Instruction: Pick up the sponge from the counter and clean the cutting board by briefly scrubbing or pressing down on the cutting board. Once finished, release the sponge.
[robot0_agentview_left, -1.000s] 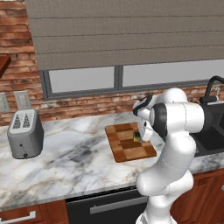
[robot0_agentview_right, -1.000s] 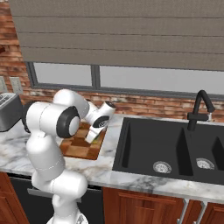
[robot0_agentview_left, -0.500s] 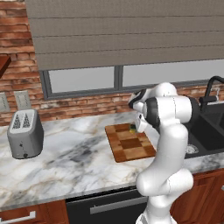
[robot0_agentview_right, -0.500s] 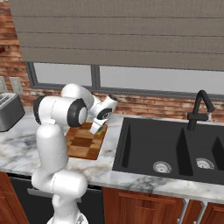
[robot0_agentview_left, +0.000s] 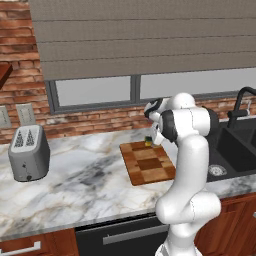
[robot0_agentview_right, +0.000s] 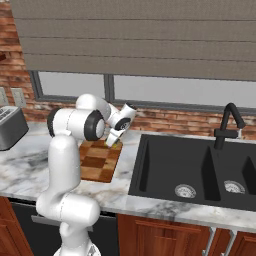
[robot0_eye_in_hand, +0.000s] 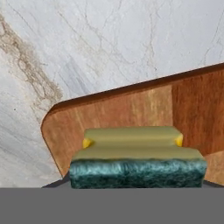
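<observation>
Over the cutting board's (robot0_agentview_left: 148, 163) far corner, the tool (robot0_agentview_left: 150, 141) grips the sponge (robot0_eye_in_hand: 136, 156) between closed fingers

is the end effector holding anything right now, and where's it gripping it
Yes: the end effector holds the sponge over a corner of the cutting board. The exact contact places are hidden at the hand view's bottom edge.

Red brick wall (robot0_agentview_left: 20, 75); wide window (robot0_agentview_left: 150, 85) with grey roman blind (robot0_agentview_left: 145, 37) lowered over upper part. Silver toaster (robot0_agentview_left: 28, 159) below wall outlet (robot0_agentview_left: 25, 114). Black double sink (robot0_agentview_right: 195, 170), black faucet (robot0_agentview_right: 229, 125). Reddish-brown wood cabinets (robot0_agentview_right: 165, 235) below.
</observation>
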